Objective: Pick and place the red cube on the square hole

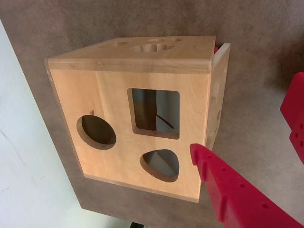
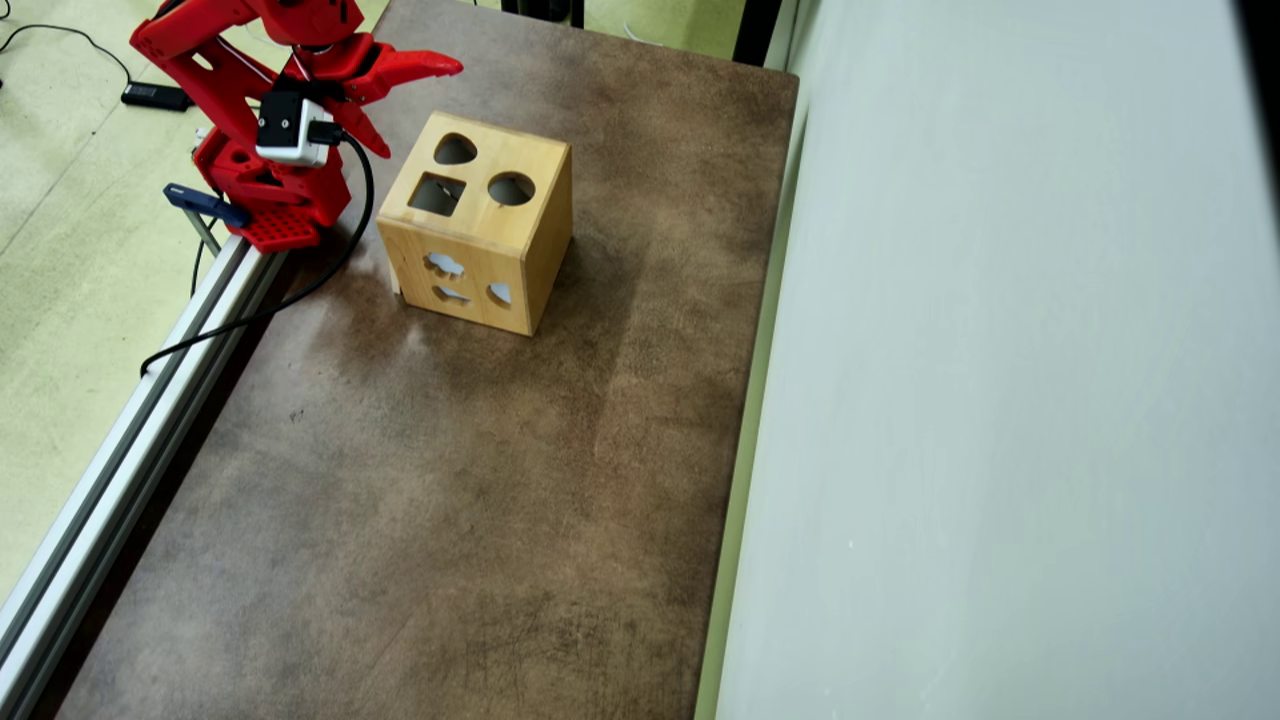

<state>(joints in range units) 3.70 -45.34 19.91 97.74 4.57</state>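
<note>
Now the pincer (image 2: pixel 405 105) is spread and holds nothing, beside the wooden box (image 2: pixel 478 262) near the tabletop's (image 2: pixel 480 520) far left corner; its square hole (image 2: pixel 437 194) faces up

Light wooden box (image 2: pixel 478 262) with pale grain and dark cut-outs, including the square hole (image 2: pixel 437 194), near the far left corner of a mottled brown table (image 2: pixel 480 480). Bright red arm (image 2: pixel 240 110) carrying a white camera block (image 2: pixel 285 128) and black cable (image 2: pixel 300 285). Pale grey-green wall (image 2: pixel 1000 350) along the table's right edge.
</note>
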